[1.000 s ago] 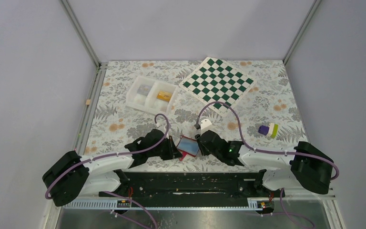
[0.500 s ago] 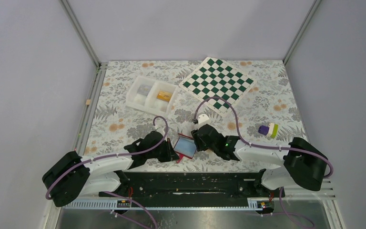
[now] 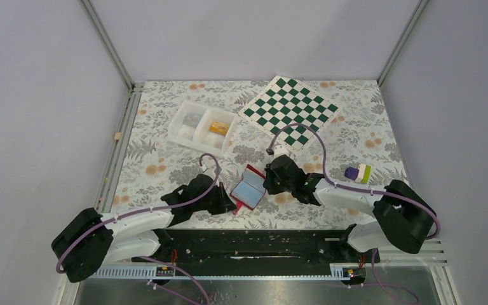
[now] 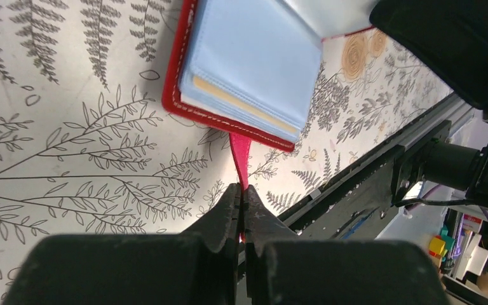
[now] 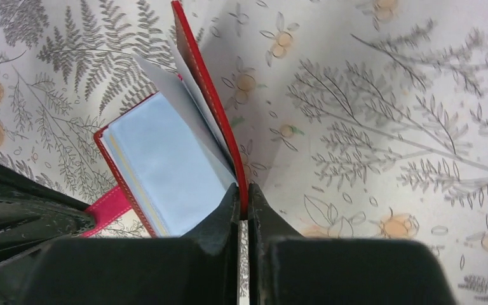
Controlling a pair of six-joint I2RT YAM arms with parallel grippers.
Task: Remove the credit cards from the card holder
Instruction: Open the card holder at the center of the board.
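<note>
Right gripper (image 5: 242, 192), open earlier, now pinches the wallet (image 3: 248, 189) by its raised right flap; left gripper (image 4: 241, 192) still clamps the tab (image 4: 239, 152).

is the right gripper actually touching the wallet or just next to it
Touching. The right wrist view shows the right gripper shut on the wallet, with the edge of its raised red cover pinched between the two fingers.
</note>
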